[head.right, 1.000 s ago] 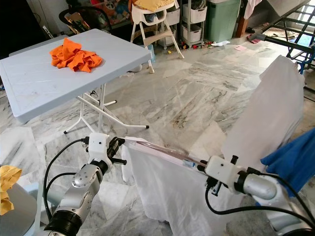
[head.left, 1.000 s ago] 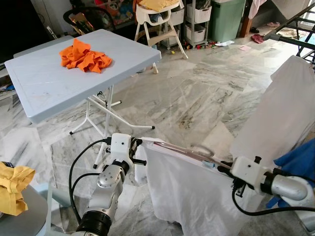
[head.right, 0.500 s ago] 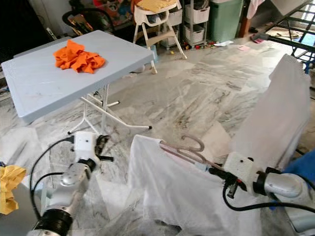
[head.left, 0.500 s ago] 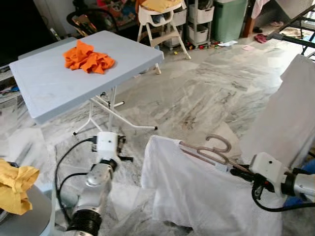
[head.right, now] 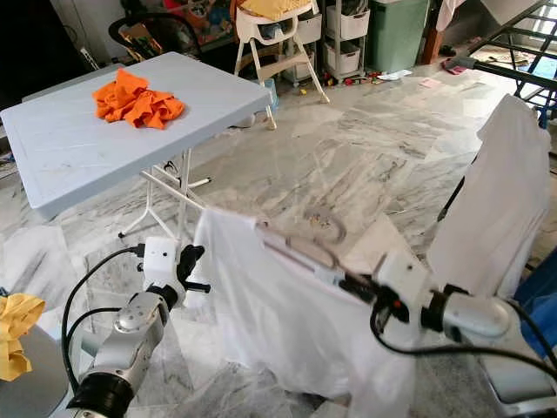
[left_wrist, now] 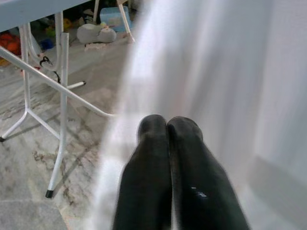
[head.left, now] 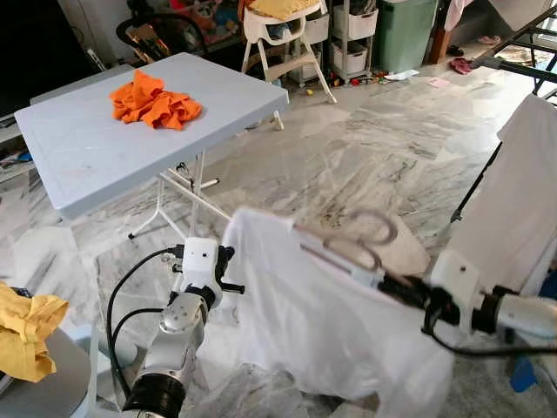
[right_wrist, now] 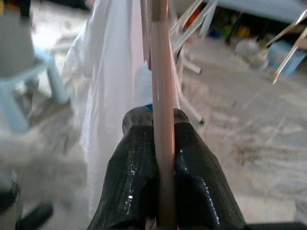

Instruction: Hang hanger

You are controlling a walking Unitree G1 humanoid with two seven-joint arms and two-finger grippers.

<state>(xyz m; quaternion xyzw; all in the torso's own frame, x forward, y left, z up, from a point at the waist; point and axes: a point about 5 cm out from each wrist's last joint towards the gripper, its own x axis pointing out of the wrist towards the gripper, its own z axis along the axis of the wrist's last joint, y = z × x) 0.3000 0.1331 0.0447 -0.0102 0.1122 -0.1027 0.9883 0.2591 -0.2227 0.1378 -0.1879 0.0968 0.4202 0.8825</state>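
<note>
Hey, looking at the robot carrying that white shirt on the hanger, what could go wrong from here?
The right gripper pinches the hanger only at one end, so the loaded hanger could twist or slip out.

The white shirt hangs low toward the marble floor and could drag, or slide off the hanger's free end.

The left gripper is shut beside the shirt, holding none of it as far as I can tell, so nothing steadies that side.

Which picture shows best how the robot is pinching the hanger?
The right wrist view: the right gripper has its two black fingers squeezed on the pinkish hanger bar, close up. The eye views show the whole hanger with its hook, blurred. The left wrist view shows white cloth.
</note>
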